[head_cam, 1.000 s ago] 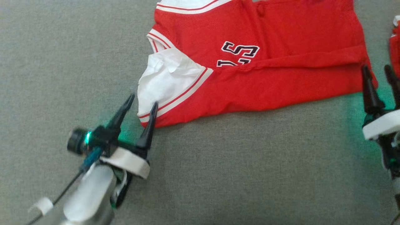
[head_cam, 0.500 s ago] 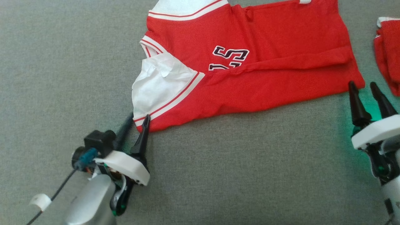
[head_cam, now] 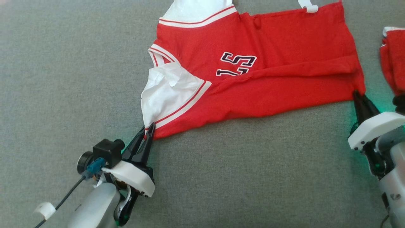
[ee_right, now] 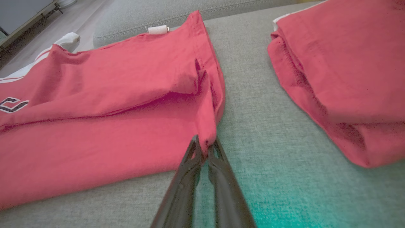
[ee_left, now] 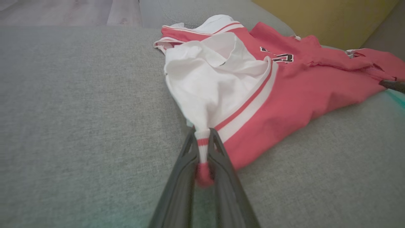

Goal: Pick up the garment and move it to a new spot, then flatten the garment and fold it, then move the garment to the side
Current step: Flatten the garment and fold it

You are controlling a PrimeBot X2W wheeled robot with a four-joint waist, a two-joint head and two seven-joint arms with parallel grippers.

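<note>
You now have the red and white garment [head_cam: 253, 79] caught at both near corners. It lies spread from your left pincer [head_cam: 146, 133] across to your right pincer [head_cam: 359, 95], with a long crease running between them and the letter print just beyond it. A second ago both pincers stood wide open around those corners. Now the left one is squeezed together on the striped tip of the white sleeve, and the right one is nipped tight on the red hem corner. I judge the grasp made, so the lift or fold can begin.

Beneath both pincers runs a grey fabric cushion [head_cam: 237, 177]. Far ahead of the left pincer you see a yellow wall [ee_left: 316, 15] and pale wood floor [ee_left: 63, 12]. Just outside the right pincer lies a second red garment [head_cam: 392, 69], apart from yours.
</note>
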